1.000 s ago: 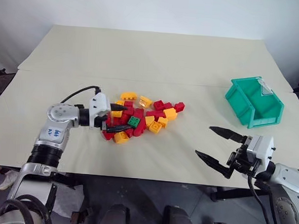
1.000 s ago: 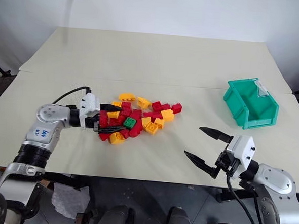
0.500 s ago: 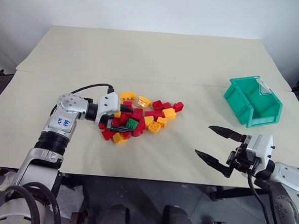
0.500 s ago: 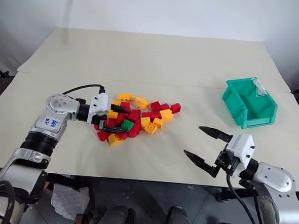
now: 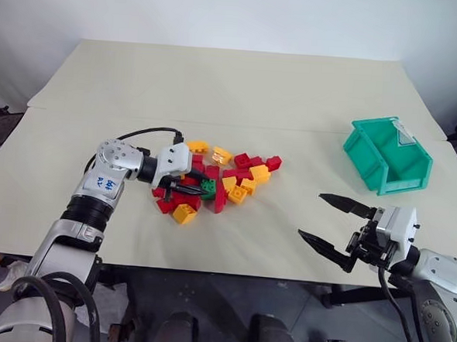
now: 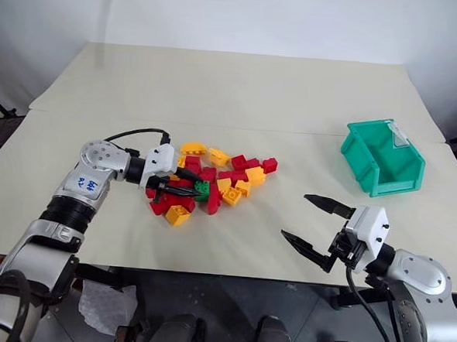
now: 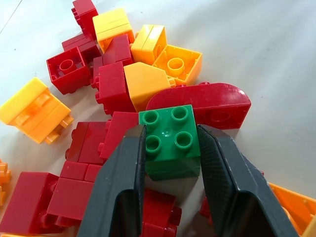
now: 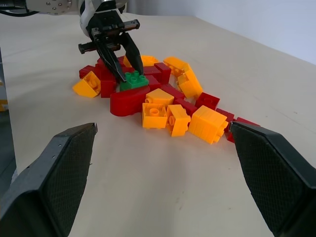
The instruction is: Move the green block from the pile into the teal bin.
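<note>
the left gripper [image 7: 170, 148] pinches the small bright green studded plastic brick [image 7: 170, 140] between both fingers, ready to lift it clear of the red and yellow brick heap [image 5: 220, 174]; the right gripper [image 5: 335, 226] hangs wide open, empty.

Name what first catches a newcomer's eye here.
The lone green block stands out in the red and yellow pile mid-table, with the left tool closed around its sides. Off to the right sits the teal bin; the right tool hangs open near the table's front edge.
</note>
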Controlling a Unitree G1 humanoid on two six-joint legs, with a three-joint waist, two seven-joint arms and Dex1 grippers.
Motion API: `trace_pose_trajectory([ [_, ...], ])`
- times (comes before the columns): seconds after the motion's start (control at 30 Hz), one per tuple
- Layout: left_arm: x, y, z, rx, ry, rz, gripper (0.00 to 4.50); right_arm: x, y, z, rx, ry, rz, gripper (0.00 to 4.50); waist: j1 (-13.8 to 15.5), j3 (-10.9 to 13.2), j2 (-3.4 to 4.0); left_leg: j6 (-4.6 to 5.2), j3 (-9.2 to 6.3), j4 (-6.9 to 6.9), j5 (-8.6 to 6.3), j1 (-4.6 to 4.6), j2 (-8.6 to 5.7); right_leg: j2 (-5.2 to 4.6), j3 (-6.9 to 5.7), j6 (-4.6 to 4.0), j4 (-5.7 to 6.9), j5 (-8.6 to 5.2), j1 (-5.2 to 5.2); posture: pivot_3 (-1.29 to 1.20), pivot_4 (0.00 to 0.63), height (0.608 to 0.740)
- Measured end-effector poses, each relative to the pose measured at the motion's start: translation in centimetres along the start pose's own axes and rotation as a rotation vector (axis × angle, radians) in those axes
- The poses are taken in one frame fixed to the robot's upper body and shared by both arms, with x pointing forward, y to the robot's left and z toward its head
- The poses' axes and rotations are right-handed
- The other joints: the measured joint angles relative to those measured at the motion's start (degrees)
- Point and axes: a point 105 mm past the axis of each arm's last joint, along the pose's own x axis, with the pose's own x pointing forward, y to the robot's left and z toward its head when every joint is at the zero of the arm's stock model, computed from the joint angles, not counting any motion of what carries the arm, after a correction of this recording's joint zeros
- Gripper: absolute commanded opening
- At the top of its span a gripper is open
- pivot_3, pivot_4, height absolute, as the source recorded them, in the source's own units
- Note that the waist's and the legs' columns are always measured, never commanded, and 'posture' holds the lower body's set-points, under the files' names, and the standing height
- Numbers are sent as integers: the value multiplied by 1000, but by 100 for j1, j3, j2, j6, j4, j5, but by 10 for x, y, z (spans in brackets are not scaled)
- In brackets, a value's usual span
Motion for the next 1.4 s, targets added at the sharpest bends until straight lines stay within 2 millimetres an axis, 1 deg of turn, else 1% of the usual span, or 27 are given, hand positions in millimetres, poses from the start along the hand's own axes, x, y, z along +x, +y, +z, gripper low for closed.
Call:
trace_pose_trajectory([
  [0.2, -7, 0, -3, -49, -34, 1, 1210, 4, 2, -1, 12, -13, -2, 4500, -19, 0, 0, 0, 0, 0, 0, -1, 1, 1, -1, 0, 6, 0, -6, 0, 150, 740],
  [0.3, -17, 3, 0, -101, -81, 15, 1210, 5, 3, -2, 20, -28, -15, 4500, -33, 1, -1, 0, 0, 0, 0, -4, 2, 2, -1, 0, 10, 0, -11, 0, 150, 740],
  [0.37, -26, 11, 14, -134, -165, 51, 1210, 6, 2, -1, 19, -31, -13, 4500, -27, 2, -3, 0, -1, 0, 0, -6, 3, 1, -1, 0, 9, 0, -10, 0, 150, 740],
  [0.4, -30, 14, 25, -130, -212, 66, 1210, 8, 1, 1, 12, -37, -13, 4500, -27, 3, -4, 0, -1, 0, 0, -8, 2, 0, -1, 0, 9, 0, -10, 0, 150, 740],
  [0.47, -31, 17, 46, -99, -285, 76, 1210, 11, -3, 5, -4, -51, -16, 4500, -10, 3, -4, 0, -4, 0, 0, -7, 2, -2, -1, 3, 9, 1, -9, 0, 150, 740],
  [0.5, -28, 16, 53, -87, -304, 70, 1210, 12, -5, 7, -10, -54, -17, 4500, 2, 3, -4, 0, -5, 0, 0, -7, 1, -3, -2, 3, 8, 2, -8, 0, 150, 740],
  [0.53, -23, 13, 58, -77, -324, 60, 1210, 11, -6, 8, -14, -52, -20, 4500, 11, 2, -4, 0, -5, 0, 0, -7, 0, -3, -2, 4, 8, 2, -8, 0, 150, 740],
  [0.6, -4, 3, 64, -82, -353, 16, 1210, 8, -10, 8, -16, -38, -34, 4500, 20, 3, -5, 1, -6, 0, -1, -9, -2, -4, -3, 6, 6, 3, -7, 0, 150, 740],
  [0.63, 9, 0, 65, -89, -358, 2, 1210, 4, -11, 6, -17, -23, -45, 4500, 37, 2, -4, 2, -7, 0, -1, -10, -5, -6, -4, 7, 3, 4, -5, 0, 150, 740],
  [0.7, 41, -10, 68, -85, -360, -38, 1210, -5, -14, 3, -15, 7, -72, 4500, 51, 6, -9, 3, -6, 1, -2, -15, -5, -5, -6, 8, -6, 4, -5, 0, 150, 740],
  [0.77, 64, -15, 75, -72, -372, -58, 1210, -12, -15, 1, -11, 21, -96, 4500, 32, 8, -13, 3, -2, 1, -2, -15, -5, -5, -5, 8, -8, 4, -7, 0, 150, 740],
  [0.9, 121, -14, 91, -17, -333, -52, 1210, -33, -13, -9, 21, 80, -176, 4500, 57, 9, -16, 5, 2, 2, -2, -15, -8, -4, -5, 8, -18, 4, -3, 0, 150, 740],
  [1.03, 154, -25, 98, -11, -320, -84, 1210, -45, -6, -14, 46, 110, -230, 4500, 0, 10, -17, 7, 11, -4, -4, -14, -5, -3, -1, 8, -22, 4, -9, 0, 150, 740],
  [1.1, 162, -31, 96, -8, -310, -106, 1933, -48, -4, -17, 58, 120, -247, 4500, -17, 10, -17, 7, 15, -5, -4, -12, -3, -3, -1, 7, -21, 4, -11, 0, 150, 740],
  [1.13, 163, -32, 96, -12, -307, -117, 2169, -48, -2, -17, 60, 123, -251, 4500, -14, 10, -16, 6, 15, -3, -3, -11, -3, -3, 0, 6, -21, 4, -11, 0, 150, 740],
  [1.17, 164, -34, 96, -10, -309, -127, 2521, -49, -1, -16, 59, 124, -253, 4500, -8, 10, -16, 6, 14, -2, -3, -11, -3, -3, 0, 6, -22, 4, -11, 0, 150, 740],
  [1.3, 155, -34, 97, 11, -339, -164, 3771, -48, 0, -15, 54, 123, -255, 4500, 17, 10, -16, 6, 13, -1, -4, -11, -4, -4, 1, 5, -21, 5, -8, 0, 150, 740],
  [1.33, 153, -34, 96, 10, -343, -167, 3993, -48, 0, -15, 54, 124, -256, 4500, 17, 10, -16, 6, 13, -1, -4, -12, -4, -4, 1, 5, -20, 5, -8, 0, 150, 740],
  [1.4, 144, -30, 92, 14, -343, -169, 3993, -48, 0, -15, 54, 124, -254, 4500, 18, 10, -16, 6, 12, -1, -4, -12, -4, -4, 0, 5, -20, 5, -8, 0, 150, 740],
])
